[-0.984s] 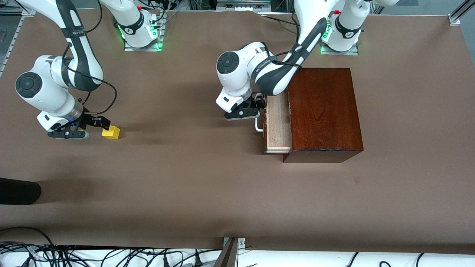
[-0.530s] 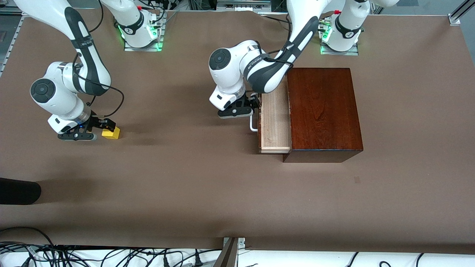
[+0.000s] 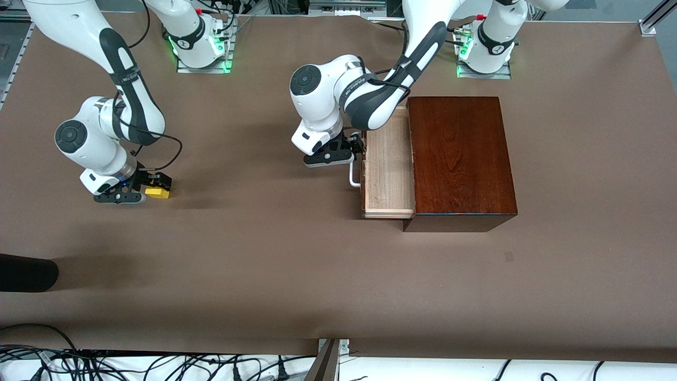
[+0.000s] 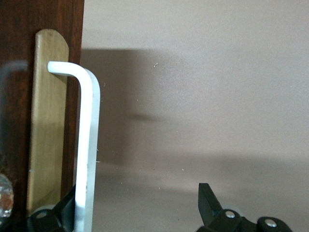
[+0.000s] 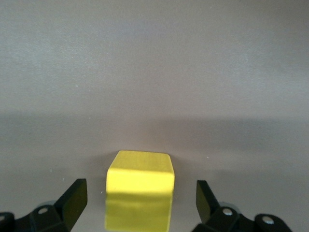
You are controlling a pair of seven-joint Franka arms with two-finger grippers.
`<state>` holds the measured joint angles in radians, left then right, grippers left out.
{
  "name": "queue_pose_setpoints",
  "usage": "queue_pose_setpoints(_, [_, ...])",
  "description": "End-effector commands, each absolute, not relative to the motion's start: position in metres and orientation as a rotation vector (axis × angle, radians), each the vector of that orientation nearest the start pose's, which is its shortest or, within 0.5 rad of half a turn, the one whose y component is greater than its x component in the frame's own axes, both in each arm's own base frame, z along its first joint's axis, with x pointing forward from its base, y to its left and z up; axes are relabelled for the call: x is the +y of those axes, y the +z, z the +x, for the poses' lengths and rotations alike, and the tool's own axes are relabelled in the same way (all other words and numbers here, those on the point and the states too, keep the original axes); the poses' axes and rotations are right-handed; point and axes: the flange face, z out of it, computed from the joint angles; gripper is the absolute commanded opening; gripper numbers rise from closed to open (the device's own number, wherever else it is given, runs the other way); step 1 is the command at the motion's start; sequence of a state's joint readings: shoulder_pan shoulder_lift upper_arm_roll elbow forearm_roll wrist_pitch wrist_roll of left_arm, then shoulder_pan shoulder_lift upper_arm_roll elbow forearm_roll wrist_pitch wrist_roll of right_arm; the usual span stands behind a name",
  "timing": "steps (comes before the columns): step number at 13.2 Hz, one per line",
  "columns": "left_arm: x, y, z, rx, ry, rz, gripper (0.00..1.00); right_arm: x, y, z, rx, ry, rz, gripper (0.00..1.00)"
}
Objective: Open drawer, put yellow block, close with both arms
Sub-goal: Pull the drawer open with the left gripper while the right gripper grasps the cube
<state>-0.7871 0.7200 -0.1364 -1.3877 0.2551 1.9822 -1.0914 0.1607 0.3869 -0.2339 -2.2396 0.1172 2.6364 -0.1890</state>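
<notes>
The yellow block point(image 3: 158, 193) lies on the brown table toward the right arm's end. My right gripper point(image 3: 151, 186) is low over it and open. In the right wrist view the block point(image 5: 140, 191) sits between the two black fingertips point(image 5: 75, 195), apart from both. The drawer point(image 3: 389, 169) stands partly pulled out of the dark mahogany box point(image 3: 460, 159), its pale tray showing. My left gripper point(image 3: 351, 150) is open at the white handle point(image 3: 354, 177). In the left wrist view the handle bar point(image 4: 89, 145) lies against one finger point(image 4: 50, 217). The other finger point(image 4: 207, 200) stands well apart from it.
A black rounded object point(image 3: 26, 272) pokes in at the table edge at the right arm's end, nearer to the front camera. Cables point(image 3: 158, 365) run along the near edge. Bare brown table point(image 3: 264, 248) spreads between the block and the box.
The drawer has slid farther out of the box, with my left gripper moving along at the handle. My right gripper has moved in until its fingers straddle the yellow block.
</notes>
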Motion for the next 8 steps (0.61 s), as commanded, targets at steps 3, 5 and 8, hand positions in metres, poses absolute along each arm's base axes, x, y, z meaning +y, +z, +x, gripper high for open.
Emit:
queue_pose_setpoints(3, [-0.579, 0.290, 0.442, -0.159, -0.054, -2.980, 1.00, -0.046, 0.187, 0.544, -0.064, -0.054, -3.170, 0.99])
queue_pose_setpoints(5, [-0.573, 0.304, 0.441, -0.115, -0.013, -2.945, 1.00, -0.046, 0.182, 0.544, -0.067, -0.068, -3.175, 0.81])
queue_pose_setpoints(8, [-0.569, 0.335, 0.438, -0.124, -0.003, -2.941, 1.00, -0.046, 0.182, 0.544, -0.084, -0.070, -3.175, 0.21])
